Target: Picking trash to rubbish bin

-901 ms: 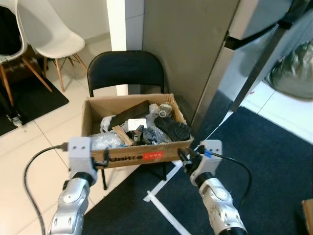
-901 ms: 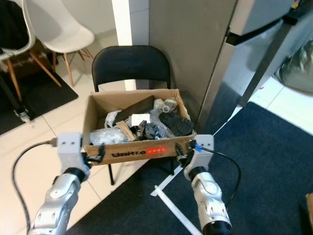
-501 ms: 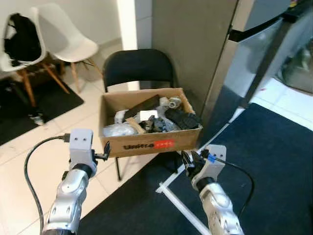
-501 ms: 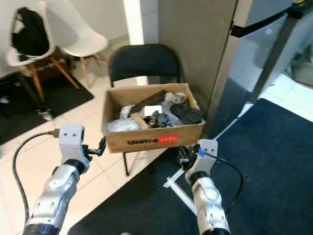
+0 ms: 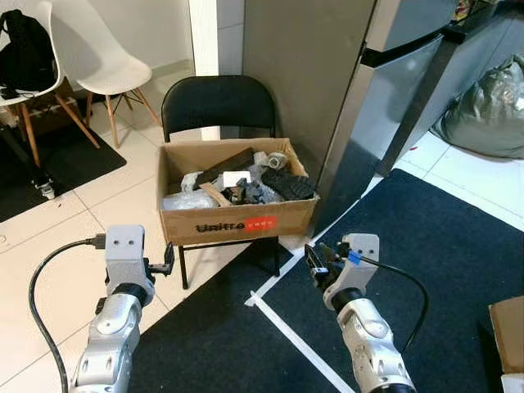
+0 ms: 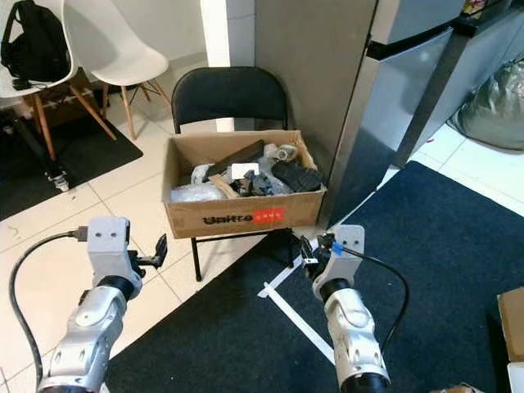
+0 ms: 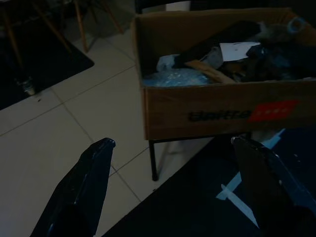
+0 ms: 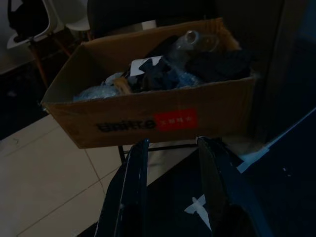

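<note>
Tiled kitchen floor meets a dark rug beside a steel fridge; a trash-filled cardboard box sits on a black folding chair; left gripper spread wide, right gripper narrowly parted, both empty before the box.

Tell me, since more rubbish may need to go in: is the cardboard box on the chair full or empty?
Nearly full. The cardboard box is open-topped, with dark scraps and plastic piled about up to its rim.
</note>
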### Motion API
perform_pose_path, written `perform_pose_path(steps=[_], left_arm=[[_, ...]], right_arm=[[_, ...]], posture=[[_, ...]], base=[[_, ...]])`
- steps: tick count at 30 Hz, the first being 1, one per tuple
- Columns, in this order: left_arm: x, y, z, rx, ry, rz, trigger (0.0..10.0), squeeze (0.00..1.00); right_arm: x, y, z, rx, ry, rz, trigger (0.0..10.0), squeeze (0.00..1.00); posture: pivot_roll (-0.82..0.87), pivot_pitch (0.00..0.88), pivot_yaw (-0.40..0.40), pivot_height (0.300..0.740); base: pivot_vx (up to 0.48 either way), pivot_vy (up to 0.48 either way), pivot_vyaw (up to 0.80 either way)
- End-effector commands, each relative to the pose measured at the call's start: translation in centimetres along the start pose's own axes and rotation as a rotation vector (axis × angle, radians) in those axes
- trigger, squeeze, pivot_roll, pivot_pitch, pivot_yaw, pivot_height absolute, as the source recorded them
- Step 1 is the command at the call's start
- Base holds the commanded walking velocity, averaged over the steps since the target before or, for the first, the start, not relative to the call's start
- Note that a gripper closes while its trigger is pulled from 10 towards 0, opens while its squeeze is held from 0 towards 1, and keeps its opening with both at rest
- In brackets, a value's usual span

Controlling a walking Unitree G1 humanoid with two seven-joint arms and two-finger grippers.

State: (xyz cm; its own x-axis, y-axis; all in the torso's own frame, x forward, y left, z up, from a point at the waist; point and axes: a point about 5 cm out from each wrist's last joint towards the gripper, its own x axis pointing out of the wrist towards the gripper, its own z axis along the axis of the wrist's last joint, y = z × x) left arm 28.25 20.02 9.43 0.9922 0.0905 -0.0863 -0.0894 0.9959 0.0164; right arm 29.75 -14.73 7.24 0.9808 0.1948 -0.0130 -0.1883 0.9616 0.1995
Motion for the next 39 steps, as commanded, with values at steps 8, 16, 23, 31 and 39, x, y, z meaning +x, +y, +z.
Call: perform_pose_path(steps=[8,16,23,31,39], left_arm=[[-0.4,-0.3,-0.4,0.002,0.002,0.002,10.0,0.0],[-0.3,-1.2,-0.2,0.026,-0.001,-0.034,10.0,0.0],[-0.5,-1.1,-0.4,0.024,0.004,-0.031,10.0,0.0],[-0.9,-0.4,-0.8,0.007,0.004,-0.021,10.0,0.0],[-1.1,-0.5,-1.0,0.008,0.02,-0.046,10.0,0.0]], right_arm=[[-0.3,-0.3,-0.7,0.02,0.04,-0.008,10.0,0.0],[-0.9,-2.1,-1.7,-0.061,0.115,-0.142,10.0,0.0],[-1.4,-2.9,-2.3,-0.055,0.148,-0.182,10.0,0.0],[-1.8,-3.1,-3.3,-0.067,0.179,-0.195,10.0,0.0],[-1.7,-3.0,-3.2,-0.052,0.168,-0.207,10.0,0.0]], posture=[[0.06,0.101,-0.032,0.74],[0.06,0.104,-0.033,0.74],[0.06,0.101,-0.033,0.74],[0.08,0.102,-0.036,0.74],[0.07,0.095,-0.03,0.74]], base=[[0.0,0.0,-0.3],[0.0,0.0,-0.8],[0.0,0.0,-0.8],[0.0,0.0,-0.8],[0.0,0.0,-0.8]])
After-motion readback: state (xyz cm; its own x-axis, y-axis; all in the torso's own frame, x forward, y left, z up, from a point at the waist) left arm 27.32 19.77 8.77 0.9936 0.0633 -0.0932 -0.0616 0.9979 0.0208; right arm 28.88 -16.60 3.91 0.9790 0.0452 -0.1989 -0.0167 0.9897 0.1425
